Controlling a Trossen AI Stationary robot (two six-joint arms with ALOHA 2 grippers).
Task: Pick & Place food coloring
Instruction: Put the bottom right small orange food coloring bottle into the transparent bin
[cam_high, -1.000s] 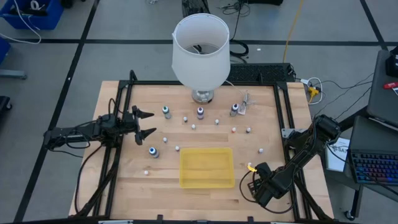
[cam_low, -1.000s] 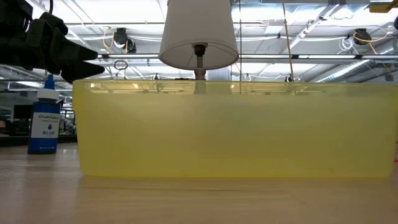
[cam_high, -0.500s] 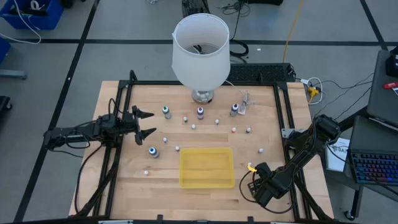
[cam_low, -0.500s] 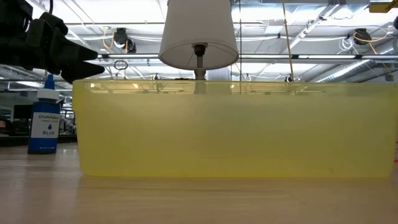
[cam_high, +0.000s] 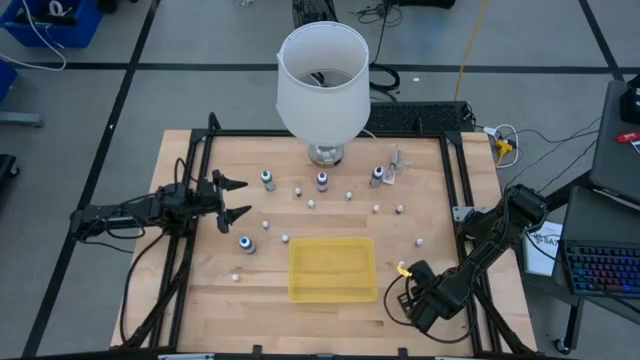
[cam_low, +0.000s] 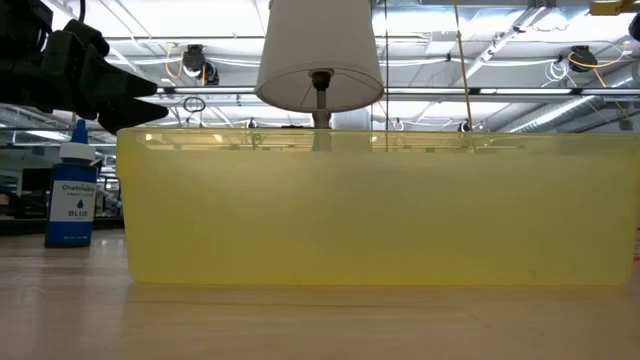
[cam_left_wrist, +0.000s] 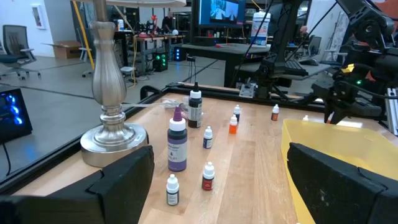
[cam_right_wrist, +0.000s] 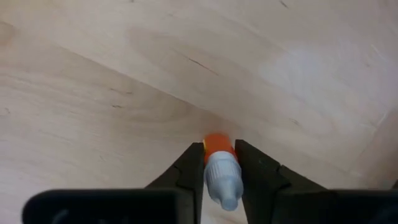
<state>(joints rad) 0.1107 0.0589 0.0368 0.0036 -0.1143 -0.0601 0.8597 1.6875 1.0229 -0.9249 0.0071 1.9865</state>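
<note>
Right gripper sits low over the table near the 4 o'clock corner, its two dark fingers pressed against a tiny orange-bodied bottle with a pale cap. The bottle lies between the pads with its cap pointing back toward the wrist, a side-on pinch that suits so small and round a thing, since a hold on the narrow cap alone would likely slip. From above, this gripper shows just past the 3 o'clock edge of the yellow bin, a short carry from what is probably the drop place.

Left gripper waits at 9 o'clock with its fingers spread wide and nothing between them, clear of the other arm's work. Its own view looks across the spread of food coloring bottles: a taller purple one near the lamp base, a dark one behind, and several tiny ones with pale caps standing upright and apart. One blue-labelled bottle stands just beside the bin at about 8 o'clock of the table.

Pale wood makes up the table, framed by black rails, with a white-shaded lamp at 12 o'clock. Beyond lie a grey floor, cables, desks and monitors.
</note>
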